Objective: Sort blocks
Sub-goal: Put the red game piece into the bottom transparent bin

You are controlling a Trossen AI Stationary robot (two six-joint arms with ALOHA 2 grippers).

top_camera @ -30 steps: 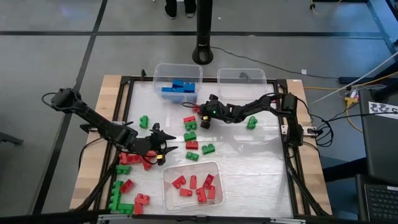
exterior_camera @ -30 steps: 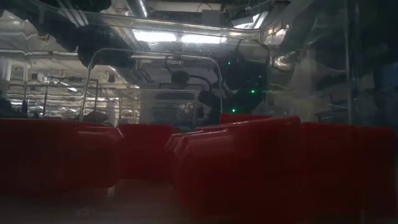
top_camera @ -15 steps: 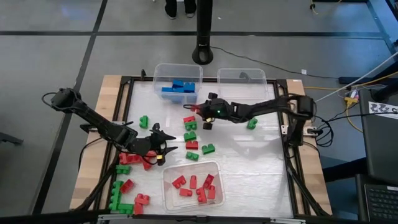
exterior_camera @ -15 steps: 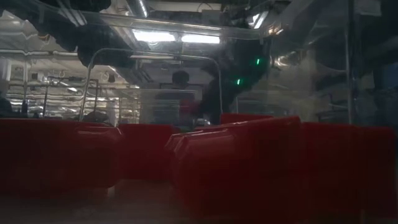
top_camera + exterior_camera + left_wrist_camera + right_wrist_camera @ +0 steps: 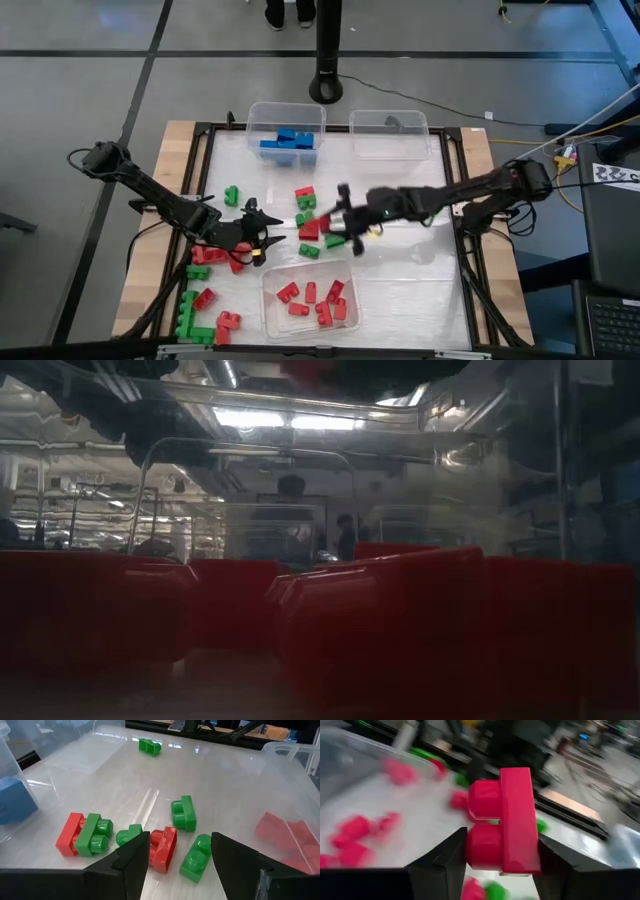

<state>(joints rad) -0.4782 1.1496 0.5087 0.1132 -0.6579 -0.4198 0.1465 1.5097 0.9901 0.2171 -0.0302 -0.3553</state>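
Roughly halfway, by the look of it. Right gripper (image 5: 345, 222) clamped on a red block (image 5: 502, 822), carried above mid-table, just short of the red bin (image 5: 345, 268) with its several red blocks. Blue bin (image 5: 255, 118) beyond it loaded; third bin (image 5: 424, 124) seemingly without blocks. Left gripper (image 5: 262, 238) parted, holding nothing, just before loose red and green blocks (image 5: 182, 812), more scattered beside and behind it.
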